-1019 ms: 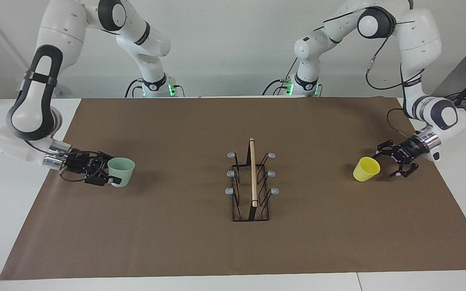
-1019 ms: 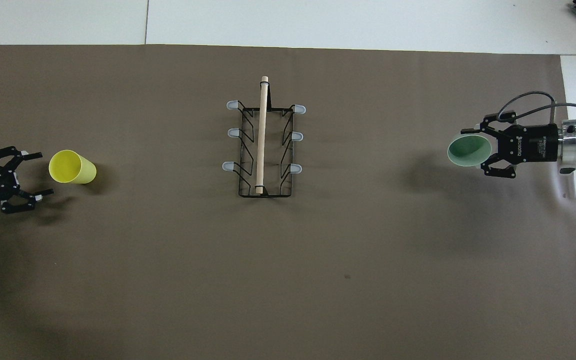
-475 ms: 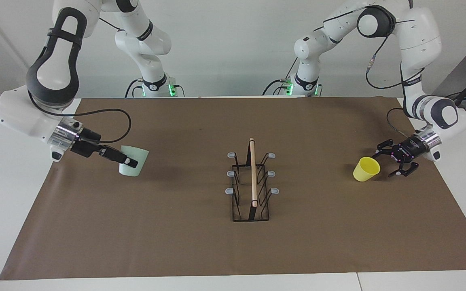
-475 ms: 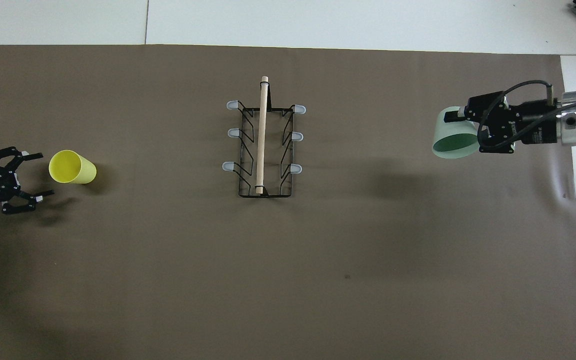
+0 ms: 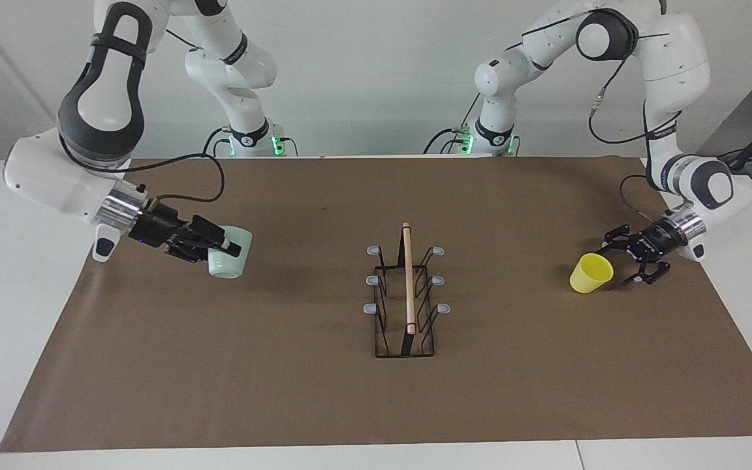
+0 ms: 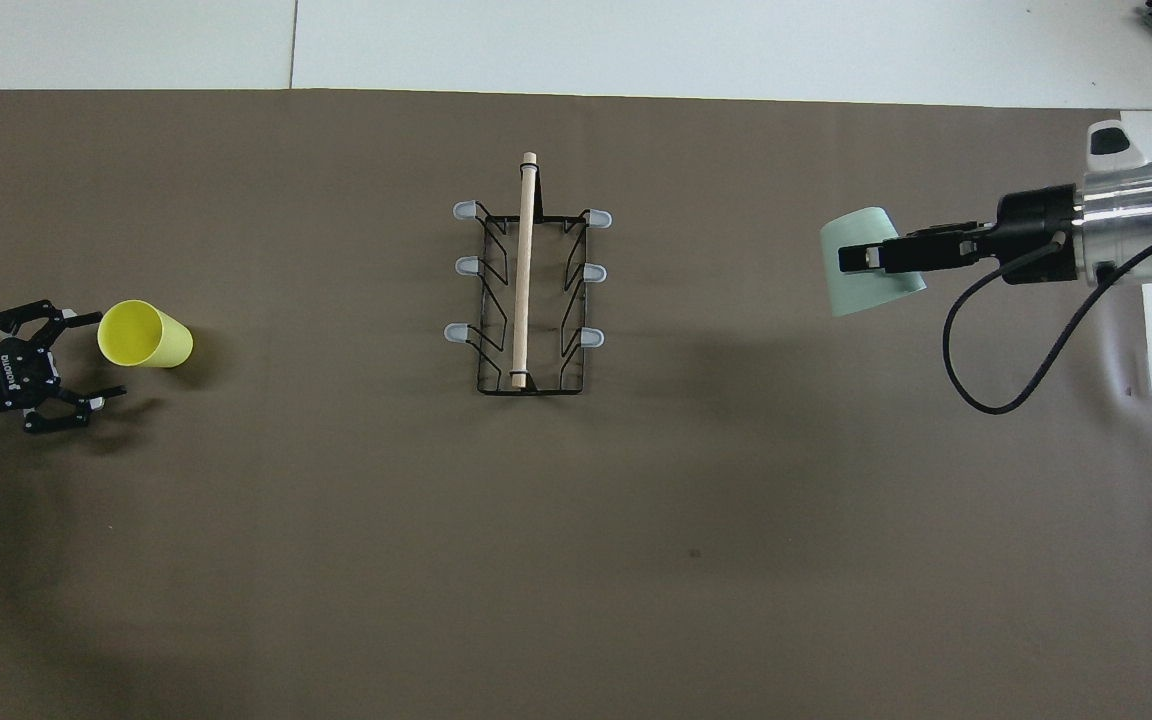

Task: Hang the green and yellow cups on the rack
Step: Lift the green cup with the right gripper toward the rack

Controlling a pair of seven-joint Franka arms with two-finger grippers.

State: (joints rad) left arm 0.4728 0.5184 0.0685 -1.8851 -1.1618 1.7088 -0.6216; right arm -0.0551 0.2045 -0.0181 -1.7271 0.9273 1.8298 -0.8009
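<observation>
A brown-covered counter (image 5: 546, 405) carries the whole scene. The left pincer (image 5: 634, 264) (image 6: 71, 355) sits low at the left arm's end of the counter with its fingers spread wide, just beside the yellow cup (image 5: 591, 273) (image 6: 144, 335) but not gripping it. That cup stands upright on the brown cover, open mouth up. At mid-counter stands the rack (image 5: 406, 300) (image 6: 528, 290), every grey-tipped prong bare, its wooden rod running away from the robots. Over the right arm's end of the counter, the right pincer (image 5: 222, 247) (image 6: 861, 258) is pinching the green cup (image 5: 229, 262) (image 6: 871, 262), held clear of the cover and turned on its side.
</observation>
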